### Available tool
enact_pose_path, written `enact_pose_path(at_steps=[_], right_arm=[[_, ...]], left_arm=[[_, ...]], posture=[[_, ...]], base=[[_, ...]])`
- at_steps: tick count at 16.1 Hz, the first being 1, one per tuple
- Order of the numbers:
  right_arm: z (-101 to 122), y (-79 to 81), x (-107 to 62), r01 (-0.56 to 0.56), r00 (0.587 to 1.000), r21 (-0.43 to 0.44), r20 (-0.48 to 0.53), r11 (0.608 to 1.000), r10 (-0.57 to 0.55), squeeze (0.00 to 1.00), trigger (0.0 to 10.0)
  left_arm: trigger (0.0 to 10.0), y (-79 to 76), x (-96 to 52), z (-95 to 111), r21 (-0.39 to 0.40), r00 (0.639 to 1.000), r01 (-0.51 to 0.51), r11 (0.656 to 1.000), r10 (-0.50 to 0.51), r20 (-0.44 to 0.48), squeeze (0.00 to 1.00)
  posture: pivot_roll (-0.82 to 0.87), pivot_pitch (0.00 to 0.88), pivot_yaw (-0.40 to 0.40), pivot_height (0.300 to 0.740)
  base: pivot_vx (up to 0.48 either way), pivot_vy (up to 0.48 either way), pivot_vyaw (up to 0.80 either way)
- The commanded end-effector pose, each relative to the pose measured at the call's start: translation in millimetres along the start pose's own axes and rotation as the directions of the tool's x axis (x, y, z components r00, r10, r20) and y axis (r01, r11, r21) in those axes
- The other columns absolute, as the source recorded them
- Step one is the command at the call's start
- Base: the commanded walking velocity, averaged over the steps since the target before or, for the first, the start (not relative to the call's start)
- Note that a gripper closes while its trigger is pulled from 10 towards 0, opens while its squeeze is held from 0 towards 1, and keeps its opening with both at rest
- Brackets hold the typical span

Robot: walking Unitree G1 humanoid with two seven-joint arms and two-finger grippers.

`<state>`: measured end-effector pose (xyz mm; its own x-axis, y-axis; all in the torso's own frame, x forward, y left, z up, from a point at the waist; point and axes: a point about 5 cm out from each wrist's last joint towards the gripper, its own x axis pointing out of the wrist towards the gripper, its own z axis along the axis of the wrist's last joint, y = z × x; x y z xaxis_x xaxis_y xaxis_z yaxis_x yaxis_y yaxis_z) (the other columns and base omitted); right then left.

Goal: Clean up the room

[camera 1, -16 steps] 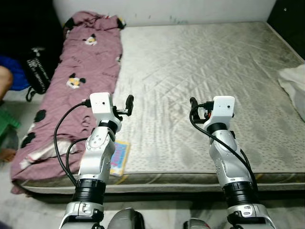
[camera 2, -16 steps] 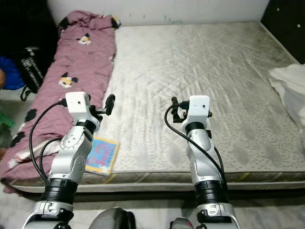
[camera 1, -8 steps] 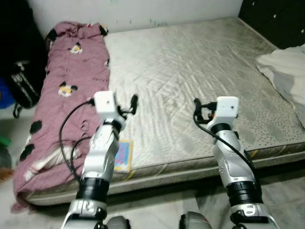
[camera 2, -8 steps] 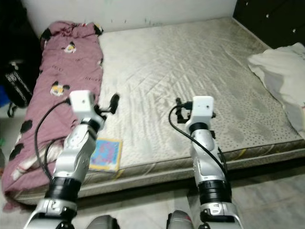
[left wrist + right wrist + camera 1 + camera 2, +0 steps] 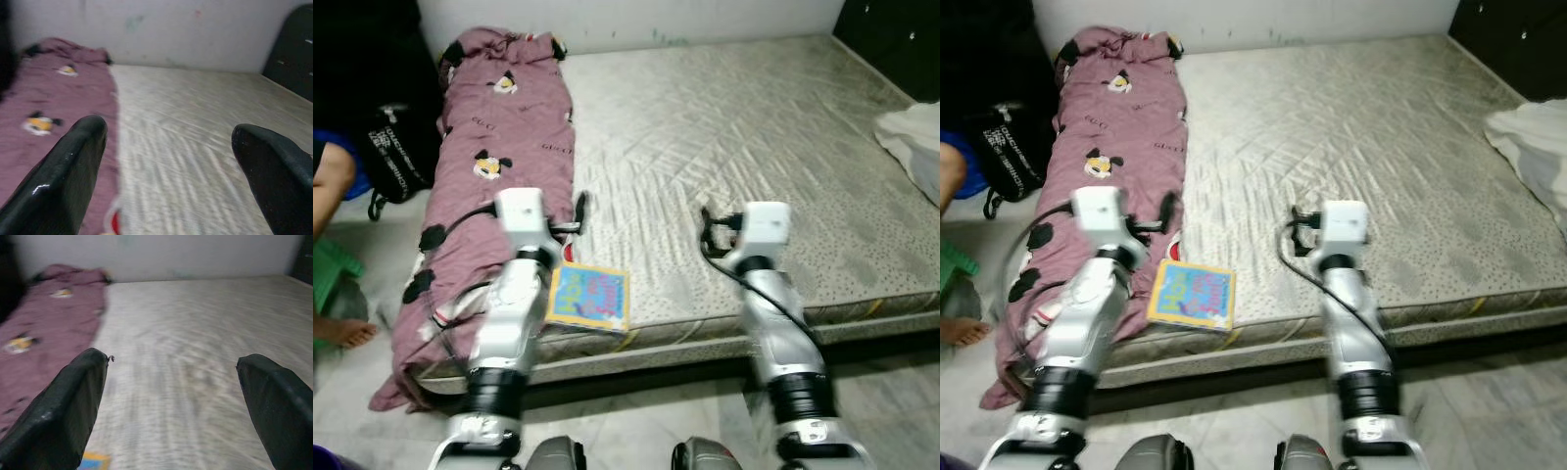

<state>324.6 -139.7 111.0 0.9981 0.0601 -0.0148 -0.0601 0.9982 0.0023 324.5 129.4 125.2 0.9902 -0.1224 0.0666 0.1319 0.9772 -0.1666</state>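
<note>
I am holding both arms out over the front edge of the bed [image 5: 773, 147], my left hand [image 5: 579, 209] and right hand [image 5: 705, 217] both open and empty, their black fingers spread wide. The book [image 5: 589, 296], a thin flat thing with a bright glossy cover, is lying low in the frame at the mattress edge, just below and right of my left hand, its long side running along the edge. The soft, rumpled pink blanket [image 5: 499, 137] is stretching up the left side over grey quilted ticking.
</note>
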Motion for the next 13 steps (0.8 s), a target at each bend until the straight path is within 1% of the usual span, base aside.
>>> enact_pose_path(at_steps=[1, 3, 13], right_arm=[[3.1, -2.8, 0.9, 0.004, 1.000, -0.013, 0.011, 1.000, -0.003, 0.00, 10.0], [2.8, -2.5, 1.1, 0.000, 1.000, -0.016, 0.011, 1.000, 0.000, 0.00, 10.0], [2.8, -3.3, 1.7, 0.004, 1.000, -0.017, 0.014, 1.000, -0.004, 0.00, 10.0]], left_arm=[[10.0, -3.0, 0.1, 2.1, -0.016, 1.000, 0.022, 1.000, -0.022, 0.012, 0.00], [10.0, -4.4, -0.1, 3.3, -0.025, 0.999, 0.036, 0.999, -0.036, 0.021, 0.00], [10.0, -4.3, -0.4, 3.1, -0.024, 0.999, 0.046, 0.999, -0.045, 0.023, 0.00]], posture=[[-0.09, 0.046, 0.061, 0.740], [-0.09, 0.046, 0.061, 0.740], [-0.08, 0.046, 0.063, 0.740]], base=[[0.000, 0.000, 0.00], [0.000, 0.000, 0.00], [0.306, 0.000, 0.00]])
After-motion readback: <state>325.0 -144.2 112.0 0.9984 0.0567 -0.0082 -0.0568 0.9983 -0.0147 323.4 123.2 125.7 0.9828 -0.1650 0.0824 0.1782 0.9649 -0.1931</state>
